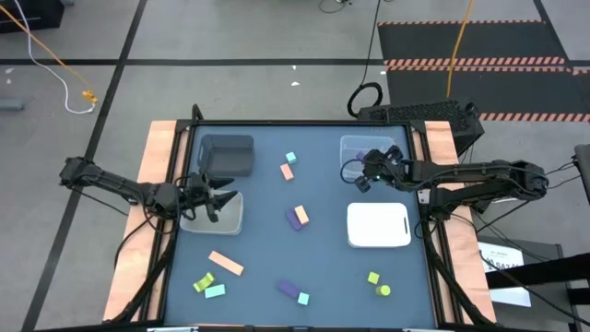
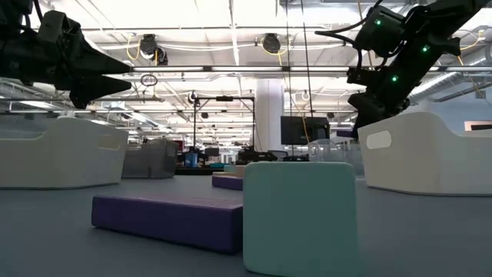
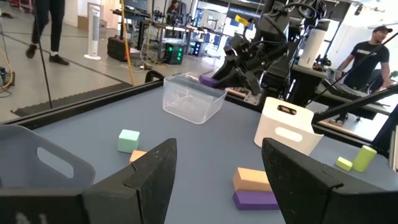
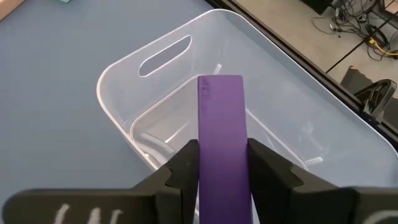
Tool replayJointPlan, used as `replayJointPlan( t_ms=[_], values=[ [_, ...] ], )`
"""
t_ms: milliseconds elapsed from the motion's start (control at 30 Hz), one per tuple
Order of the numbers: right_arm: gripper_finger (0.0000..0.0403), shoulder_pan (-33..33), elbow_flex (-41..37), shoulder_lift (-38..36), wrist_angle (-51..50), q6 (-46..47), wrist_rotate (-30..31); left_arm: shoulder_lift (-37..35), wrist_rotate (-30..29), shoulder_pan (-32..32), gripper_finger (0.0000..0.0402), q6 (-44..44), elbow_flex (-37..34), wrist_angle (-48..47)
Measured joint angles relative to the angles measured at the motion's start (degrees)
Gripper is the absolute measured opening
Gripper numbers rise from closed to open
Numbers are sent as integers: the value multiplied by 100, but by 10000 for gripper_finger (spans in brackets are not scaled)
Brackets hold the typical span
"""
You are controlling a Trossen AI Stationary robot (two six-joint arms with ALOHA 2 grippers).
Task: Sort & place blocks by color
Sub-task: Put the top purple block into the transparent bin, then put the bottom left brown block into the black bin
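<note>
The right gripper (image 4: 221,165) hangs over the clear bin (image 4: 155,62) at the far right of the table. Its two fingers (image 4: 180,171) squeeze a long purple bar (image 4: 221,130), which sticks out over the open bin. The bar is not in the bin; it is held above it. In the right wrist view the bottom of the clear bin looks bare. Next to it, nearer the front, sits the white bin (image 1: 378,225), and from above nothing shows inside it. On the left side are two more bins: the dark grey bin (image 1: 227,154) at the back, and a pale bin (image 1: 226,219) in front of it. The left gripper (image 1: 224,198) floats above the pale bin with its fingers spread apart, and it holds nothing. What is in those two bins is hard to see. The other blocks lie loose on the blue table (image 1: 323,267). A teal cube (image 1: 291,158) and a small orange block (image 1: 287,171) sit near the back middle. A purple block (image 1: 294,219) and an orange block (image 1: 301,214) touch each other in the middle. A long orange bar (image 1: 226,264) lies at the front left, close to a yellow-green block (image 1: 203,282) and a teal block (image 1: 215,291). Two yellow-green blocks (image 1: 377,283) rest at the front right, in front of the white bin.
</note>
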Motion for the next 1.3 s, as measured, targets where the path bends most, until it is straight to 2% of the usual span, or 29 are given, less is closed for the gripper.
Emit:
replayJointPlan(
  t_ms=[233,500,700,833,1000,1133,1300],
  values=[
    [154,0,0,0,0,-4,-10,1,-143,4,237,-16,0,328],
    [204,0,0,0,0,-4,-15,1,-145,4,237,-55,0,1130],
    [239,0,2,0,129,-201,-9,-1,-155,5,237,-532,0,1531],
    [244,0,2,0,558,-498,-8,1,-393,39,237,-513,0,1621],
    [239,0,4,0,1082,-768,-12,9,-388,68,237,-747,0,1665],
    [239,0,4,0,1300,-921,-15,181,-23,63,237,-1071,75,1582],
    [240,0,4,0,1338,-954,-15,777,495,61,237,-1223,790,952]
  ],
)
